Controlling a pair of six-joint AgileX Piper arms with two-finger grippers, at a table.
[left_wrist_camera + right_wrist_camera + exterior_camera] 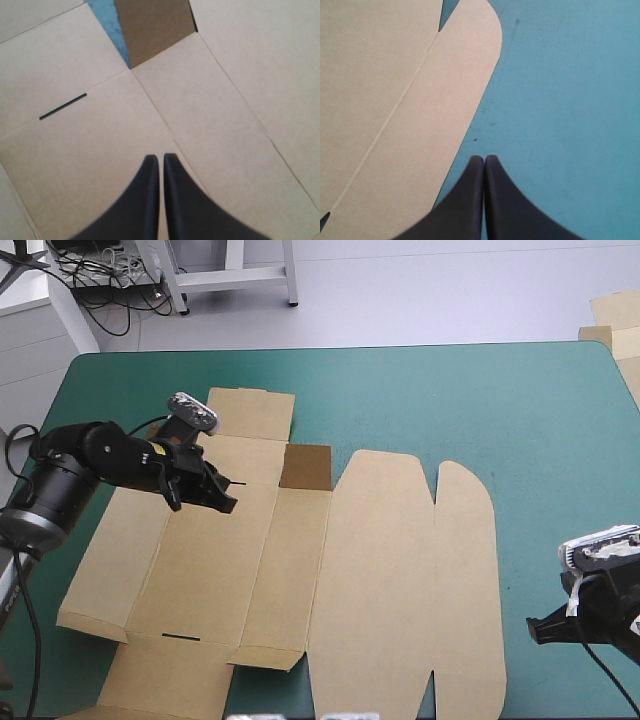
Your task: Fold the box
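The left tool [225,504] reaches in from the left over the box's [400,580] left-hand panels. In its own wrist view the left tool [160,158] has its two black fingers drawn together, only a hairline between the tips, and it grips nothing. The tips hang well above the board.

The box [225,125] lies as a flat, cut brown sheet on the teal-green surface [450,400]. It covers the left and middle of it and runs down to the near edge. Ahead of the left tool and off to one side, a short black slot [62,106] sits on a crease between two panels. Farther ahead is a small darker flap [155,25], seen from above as a darker brown square [306,467] near the sheet's middle, with a patch of teal-green cover beside it.

To the right comes the sheet's largest panel, then a rounded flap [465,570] forming its right edge.

The right tool [535,625] is over bare cover near the right near corner. Its wrist view shows the right tool [481,158] with fingers pressed into one pointed arch, holding nothing, just beside the rounded flap [445,100].

Pale board [615,315] shows at the far right corner.
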